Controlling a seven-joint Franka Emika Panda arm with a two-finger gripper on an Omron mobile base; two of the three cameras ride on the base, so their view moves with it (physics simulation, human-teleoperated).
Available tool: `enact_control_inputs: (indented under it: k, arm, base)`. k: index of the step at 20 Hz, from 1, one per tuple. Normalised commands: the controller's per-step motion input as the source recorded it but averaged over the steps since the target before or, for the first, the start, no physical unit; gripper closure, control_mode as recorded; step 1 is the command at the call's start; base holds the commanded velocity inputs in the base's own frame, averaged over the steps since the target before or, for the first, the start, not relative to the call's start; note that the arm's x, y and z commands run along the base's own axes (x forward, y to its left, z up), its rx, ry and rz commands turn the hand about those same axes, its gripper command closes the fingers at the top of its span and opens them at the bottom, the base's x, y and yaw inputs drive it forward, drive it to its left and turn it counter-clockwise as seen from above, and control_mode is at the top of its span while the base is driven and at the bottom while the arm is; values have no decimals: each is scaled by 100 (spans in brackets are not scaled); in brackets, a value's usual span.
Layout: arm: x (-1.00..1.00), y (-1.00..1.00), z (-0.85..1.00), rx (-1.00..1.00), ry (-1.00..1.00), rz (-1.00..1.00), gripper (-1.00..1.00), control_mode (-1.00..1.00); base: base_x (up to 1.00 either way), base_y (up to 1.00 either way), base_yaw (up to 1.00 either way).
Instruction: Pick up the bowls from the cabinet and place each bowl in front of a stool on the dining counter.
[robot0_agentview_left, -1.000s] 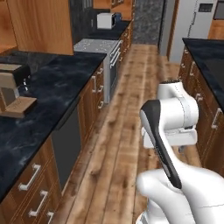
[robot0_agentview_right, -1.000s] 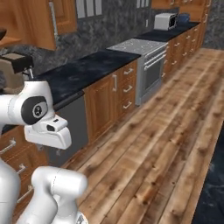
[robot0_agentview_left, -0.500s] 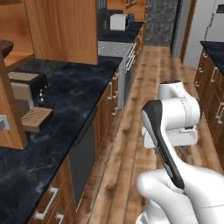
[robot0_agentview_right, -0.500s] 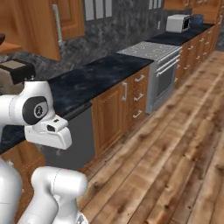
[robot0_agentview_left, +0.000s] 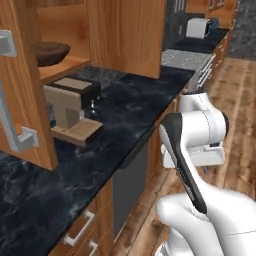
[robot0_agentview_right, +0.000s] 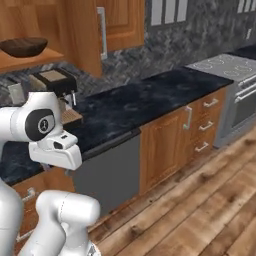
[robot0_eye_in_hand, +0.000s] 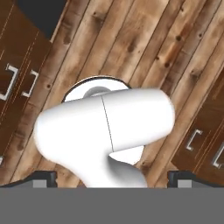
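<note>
The dark brown wood-grained bowl (robot0_agentview_left: 50, 53) sits on the wooden shelf of the open reddish-brown wall cabinet (robot0_agentview_left: 127, 35), whose door with a grey bar handle (robot0_agentview_left: 12, 120) stands ajar in front. Below it, a beige-and-black coffee machine (robot0_agentview_left: 70, 107) stands on the black marble worktop (robot0_agentview_left: 135, 100). The two-finger gripper (robot0_eye_in_hand: 112, 177), jaws spread wide and empty, points down at the plank floor (robot0_eye_in_hand: 144, 43)

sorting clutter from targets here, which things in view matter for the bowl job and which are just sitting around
Job:
dark brown bowl on the cabinet shelf
cabinet door, open
gripper, open, empty

Just there:
coffee machine
stove
toaster
</note>
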Motion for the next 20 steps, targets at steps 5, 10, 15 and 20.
enact_control_inputs:
  k: [5,10,15,20]
  arm:
    - [0,0,0,0,0,0,-100,100]
    - [0,0,0,0,0,0,-100,100]
    - [0,0,0,0,0,0,-100,100]
    - [0,0,0,0,0,0,-100,100]
  base:
    - [0,-20,68]
    - [39,-22,74]
    - [37,-21,61]
    - [1,-34,47]
